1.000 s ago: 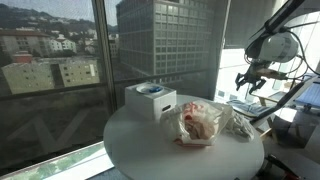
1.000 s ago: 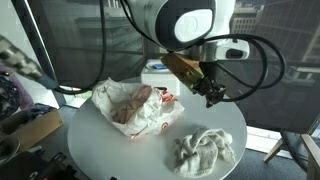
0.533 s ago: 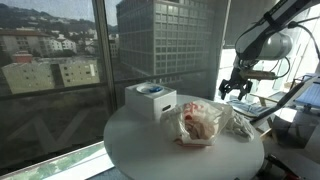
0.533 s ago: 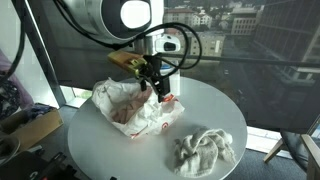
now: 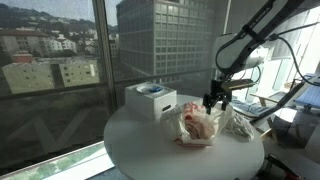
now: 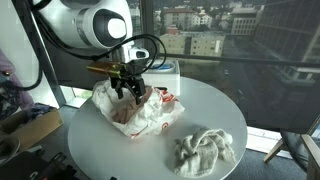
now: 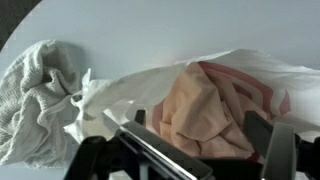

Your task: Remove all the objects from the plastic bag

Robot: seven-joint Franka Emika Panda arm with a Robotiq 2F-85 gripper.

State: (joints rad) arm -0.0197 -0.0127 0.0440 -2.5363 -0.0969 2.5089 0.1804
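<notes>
Reach step: hand [image 6: 128, 90] wide open, empty, just above plastic bag [image 6: 152, 113]. Next: lower into bag, pinch pinkish piece [image 7: 205, 105], probably soft.

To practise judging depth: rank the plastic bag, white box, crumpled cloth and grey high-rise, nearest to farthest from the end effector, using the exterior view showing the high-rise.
1. Plastic bag, just beneath the end effector.
2. Crumpled cloth and white box, either side of the bag: too close to call.
3. Grey high-rise, far off outside.
</notes>
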